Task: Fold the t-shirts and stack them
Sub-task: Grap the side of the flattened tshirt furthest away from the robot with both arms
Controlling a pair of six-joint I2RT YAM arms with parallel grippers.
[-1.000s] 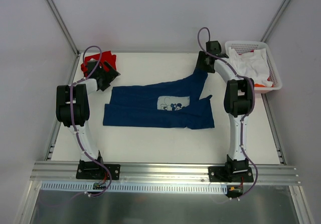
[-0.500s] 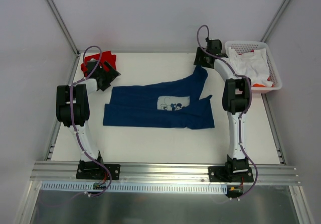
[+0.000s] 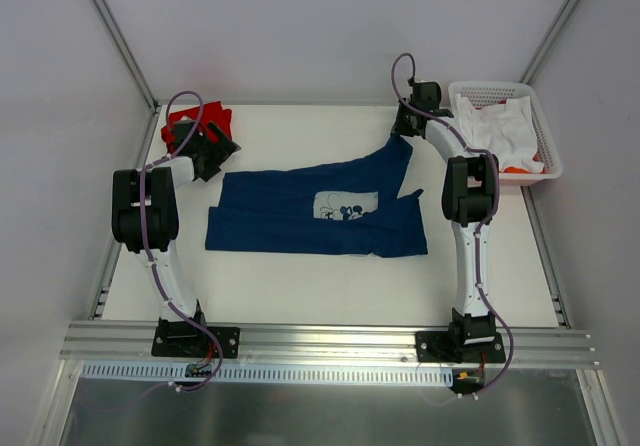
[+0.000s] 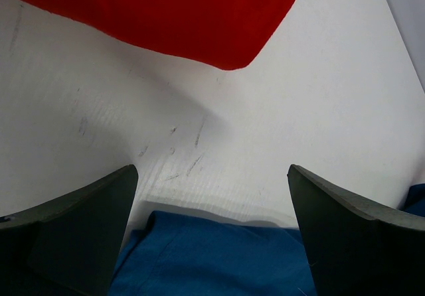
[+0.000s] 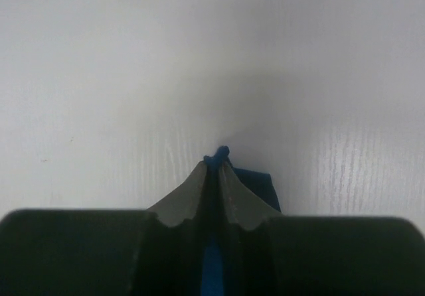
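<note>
Two claws: right claw (image 5: 214,165) pinched on navy shirt (image 5: 259,186) tip, clear only from wrist; left claw (image 4: 211,171) wide open, empty, near red shirt (image 4: 166,10).

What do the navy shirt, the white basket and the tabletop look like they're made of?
Navy blue t-shirt: soft matte cloth, probably cotton knit; it lies limp and creased. White rectangular basket: likely moulded plastic, with thin perforated walls. White tabletop: hard, smooth matte board, perhaps laminate; fine lines and scuffs show close up.
</note>
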